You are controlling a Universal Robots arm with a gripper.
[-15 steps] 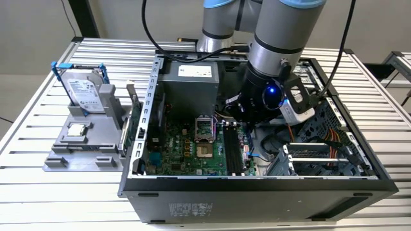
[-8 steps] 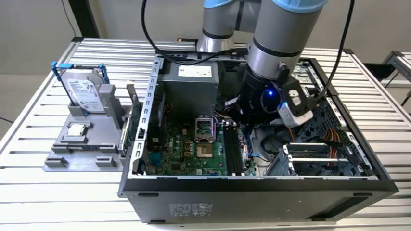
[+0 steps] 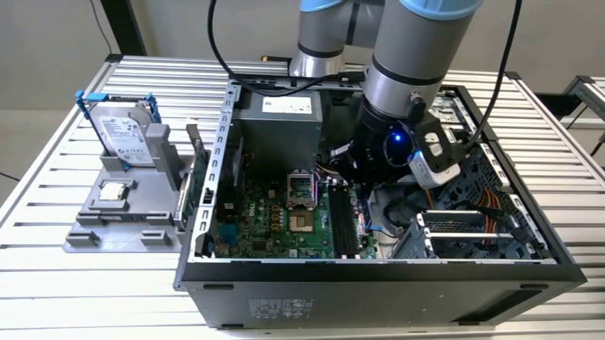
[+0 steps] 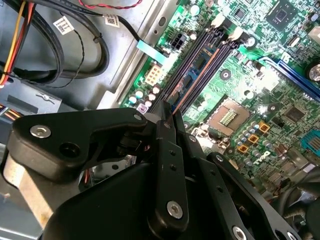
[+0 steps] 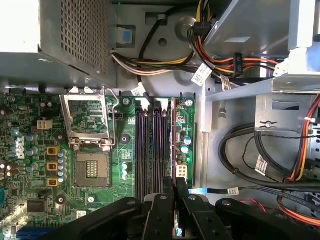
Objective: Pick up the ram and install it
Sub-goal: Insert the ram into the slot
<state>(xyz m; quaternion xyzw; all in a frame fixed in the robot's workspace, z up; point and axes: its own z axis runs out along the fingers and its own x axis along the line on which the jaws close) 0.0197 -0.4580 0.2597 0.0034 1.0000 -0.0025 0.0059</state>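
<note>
Ram [image 5: 173,150]: thin blue stick, edge-on between claw's fingers, standing over outermost memory slot, side away from empty CPU socket [image 5: 92,170]; seated or not, hard to tell. Gripper [image 5: 175,187] narrow, pinched near ram's middle, over slots [image 5: 150,150]. Likely light, stiff, fragile; best held by bare edges, off chips. Beyond ram from socket: cable bundle [image 5: 260,165].

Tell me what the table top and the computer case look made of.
Table top: looks like bare aluminium, ribbed in parallel silver slats with a matte sheen. Computer case: likely painted sheet metal, with thin, folded dark grey walls and a perforated side panel.
</note>
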